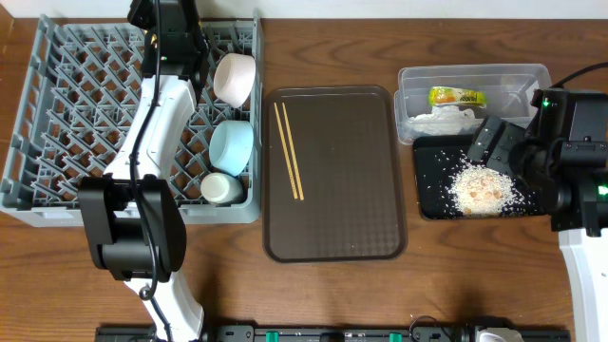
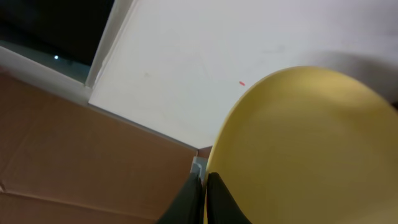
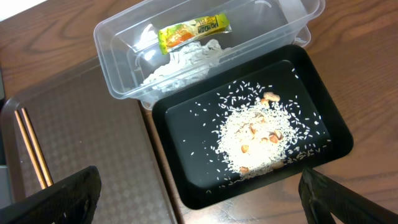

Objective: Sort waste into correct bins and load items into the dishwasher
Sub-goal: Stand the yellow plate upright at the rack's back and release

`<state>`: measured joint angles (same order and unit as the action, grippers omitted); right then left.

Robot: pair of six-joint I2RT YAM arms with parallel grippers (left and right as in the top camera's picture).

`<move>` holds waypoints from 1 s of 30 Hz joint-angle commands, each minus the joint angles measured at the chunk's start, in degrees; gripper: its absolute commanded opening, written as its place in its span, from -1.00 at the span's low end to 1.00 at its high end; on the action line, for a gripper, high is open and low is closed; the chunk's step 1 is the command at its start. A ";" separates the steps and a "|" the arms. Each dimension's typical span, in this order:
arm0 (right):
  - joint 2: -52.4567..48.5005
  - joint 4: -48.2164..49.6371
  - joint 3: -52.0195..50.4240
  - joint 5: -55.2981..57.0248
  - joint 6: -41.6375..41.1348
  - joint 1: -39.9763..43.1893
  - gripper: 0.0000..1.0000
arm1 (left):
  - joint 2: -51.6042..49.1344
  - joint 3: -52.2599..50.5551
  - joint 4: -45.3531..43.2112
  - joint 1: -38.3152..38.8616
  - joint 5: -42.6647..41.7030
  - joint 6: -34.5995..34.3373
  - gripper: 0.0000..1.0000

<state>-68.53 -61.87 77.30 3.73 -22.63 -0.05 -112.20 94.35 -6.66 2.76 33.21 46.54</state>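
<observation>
My left gripper is shut on the rim of the round yellow plate and holds it over the grey dish rack; overhead, the arm hides the plate. The white bowl, light blue bowl and pale green cup stand in the rack's right side. Two chopsticks lie on the brown tray. The clear tub holds the wrapper and tissue. The black tray holds rice scraps. My right gripper is open and empty above the black tray's near edge.
The brown serving tray lies between the rack and the two bins. The clear tub sits behind the black tray at the right. My right arm's body stands at the table's right edge. Bare wooden table lies in front.
</observation>
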 commanded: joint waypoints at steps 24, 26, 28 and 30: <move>-0.11 0.07 0.57 0.76 -0.48 0.52 0.98 | -4.22 -0.07 1.88 -0.50 0.63 -0.07 -0.85; -0.11 0.07 0.57 0.76 -0.48 0.52 0.99 | -4.31 -0.07 2.23 -0.50 0.63 -0.07 -0.85; -0.11 0.07 0.57 0.76 -0.48 0.52 0.98 | -4.31 -0.07 3.21 -0.50 0.61 -0.09 -0.85; -0.11 0.04 0.57 0.74 -0.48 0.52 0.99 | -4.31 -0.07 4.66 -0.50 0.61 -0.63 -0.84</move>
<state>-68.53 -61.87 77.30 3.73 -22.63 -0.05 -116.88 94.30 -2.81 2.66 33.34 46.54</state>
